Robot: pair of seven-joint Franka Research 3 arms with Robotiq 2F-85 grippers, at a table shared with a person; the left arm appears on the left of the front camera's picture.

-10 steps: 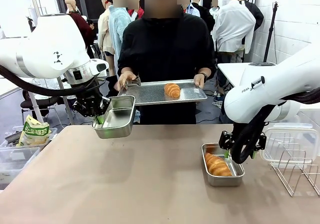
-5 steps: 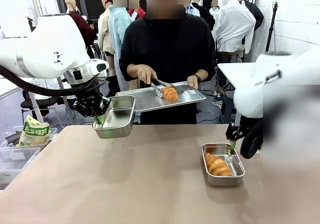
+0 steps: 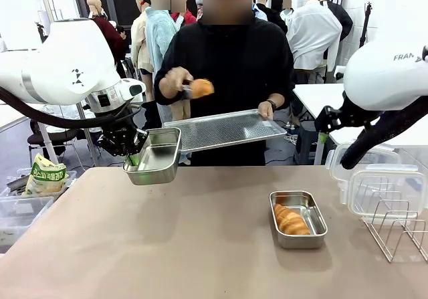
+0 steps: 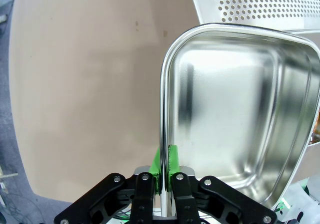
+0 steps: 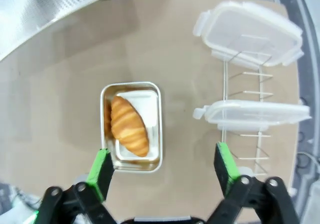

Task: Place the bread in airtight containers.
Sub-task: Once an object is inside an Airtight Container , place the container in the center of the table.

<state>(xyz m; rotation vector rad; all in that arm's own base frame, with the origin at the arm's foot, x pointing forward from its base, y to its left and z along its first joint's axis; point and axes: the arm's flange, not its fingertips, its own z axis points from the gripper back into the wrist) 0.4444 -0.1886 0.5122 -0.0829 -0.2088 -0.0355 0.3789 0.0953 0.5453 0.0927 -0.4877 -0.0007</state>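
Just off the left end of the perforated tray (image 3: 227, 130), the left gripper (image 3: 134, 153) hangs from its bent white arm. Its green pads are pinched tight on the rim of an empty steel tin (image 3: 155, 156), which it holds up in the air with the open side facing up and slightly tilted. From the left wrist, the rim runs straight up between the clamped fingers (image 4: 170, 161), and the tin's far corner lies close to the tray's edge.

Above the tray's left half, the person's raised hand (image 3: 175, 81) holds a croissant (image 3: 200, 87), seemingly in tongs. The other hand (image 3: 267, 108) props the tray's right end.

Below the tray's right end, a second tin (image 3: 299, 240) sits on the table with a croissant (image 3: 291, 222) inside.

Out past the tray's right end, the right gripper (image 5: 161, 156) is lifted high. Its jaws are spread wide with nothing between them, and it looks down on that filled tin. Two clear lids (image 5: 250, 31) rest on the wire rack (image 3: 394, 235) beside it.
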